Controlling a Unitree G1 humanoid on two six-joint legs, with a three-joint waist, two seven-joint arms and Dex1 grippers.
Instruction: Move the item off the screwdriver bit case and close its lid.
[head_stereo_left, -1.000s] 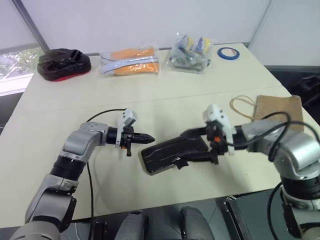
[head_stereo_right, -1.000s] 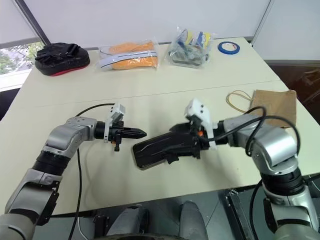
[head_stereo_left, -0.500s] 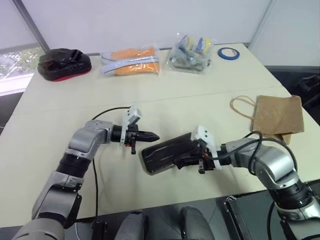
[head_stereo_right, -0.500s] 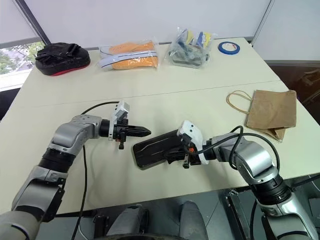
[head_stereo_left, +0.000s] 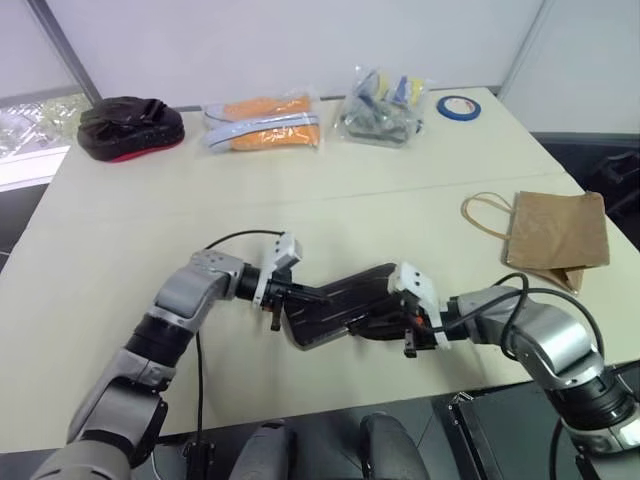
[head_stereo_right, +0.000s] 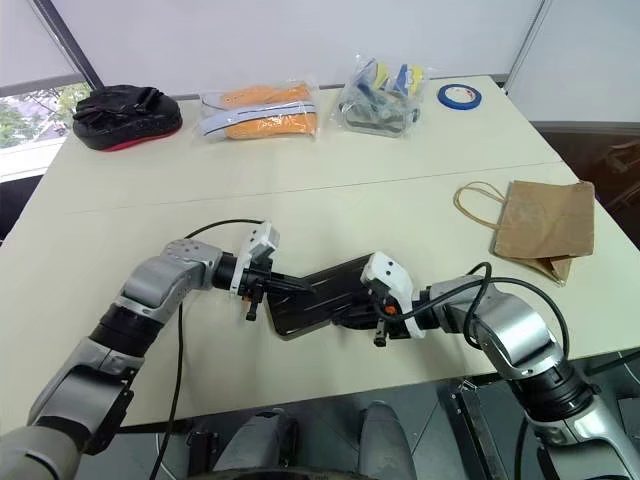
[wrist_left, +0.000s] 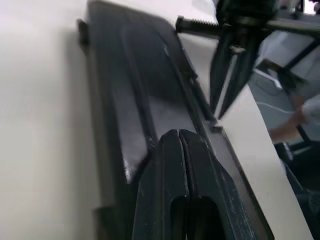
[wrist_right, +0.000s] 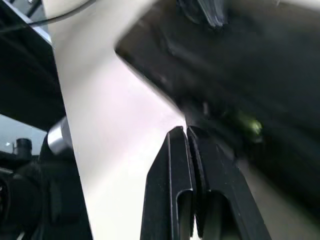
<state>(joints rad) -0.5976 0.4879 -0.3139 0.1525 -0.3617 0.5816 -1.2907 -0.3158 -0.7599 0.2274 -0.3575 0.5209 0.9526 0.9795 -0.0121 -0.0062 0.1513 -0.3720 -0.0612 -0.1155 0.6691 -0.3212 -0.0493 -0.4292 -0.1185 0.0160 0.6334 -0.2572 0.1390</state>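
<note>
Screwdriver bit case (head_stereo_left: 340, 305): one, dark and flat on the pale table (head_stereo_left: 150, 215), near its front edge, lid (head_stereo_right: 325, 285) down over the tray
Left gripper (head_stereo_right: 283, 284): forearm reaches in from the case's left end, fingers pressed together, tips resting on the lid at that end
Right gripper (head_stereo_right: 350, 318): arm comes in low from the case's right, fingers together with nothing between them, tips at the case's front right edge
Item (head_stereo_left: 556, 232): one brown paper bag with loop handles, lying flat well to the right of the case, close to the table's right edge
Open room: bare tabletop behind the case up to the far row of things; little table between the case and the front edge
Far row behind the case: one black-and-red pouch (head_stereo_left: 130, 127), two clear bags (head_stereo_left: 262, 124), one roll of blue tape (head_stereo_left: 455, 105)
</note>
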